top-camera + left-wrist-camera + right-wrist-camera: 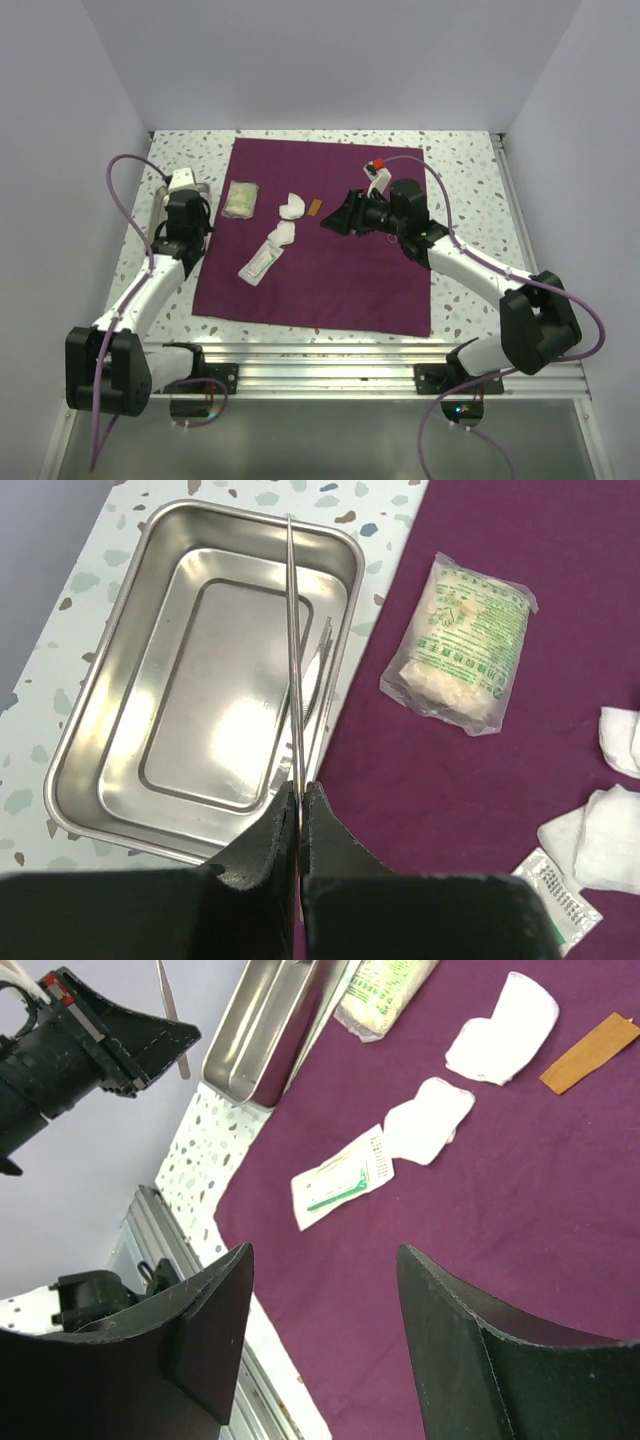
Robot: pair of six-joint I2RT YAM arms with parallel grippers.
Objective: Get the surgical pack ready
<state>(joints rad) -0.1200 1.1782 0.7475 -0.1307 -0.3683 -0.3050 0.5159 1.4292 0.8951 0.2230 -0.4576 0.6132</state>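
While the left gripper (300,825) pinches thin metal tweezers (296,650) above the steel tray (105,695), right fingers (215,1330) gape wide over purple cloth (560,1200).

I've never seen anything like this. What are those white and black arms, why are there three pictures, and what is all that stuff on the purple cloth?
They are two robot arms bolted at a table's near edge. One picture comes from a camera overhead; the other two from cameras on each wrist, looking past the fingers.

A purple cloth lies spread out. On it are a green-printed packet, white gauze pieces, a flat sealed packet and a tan strip. A steel tray sits beside the cloth.

The left gripper is shut on thin metal instruments, above the tray. The right gripper is open, holding nothing.
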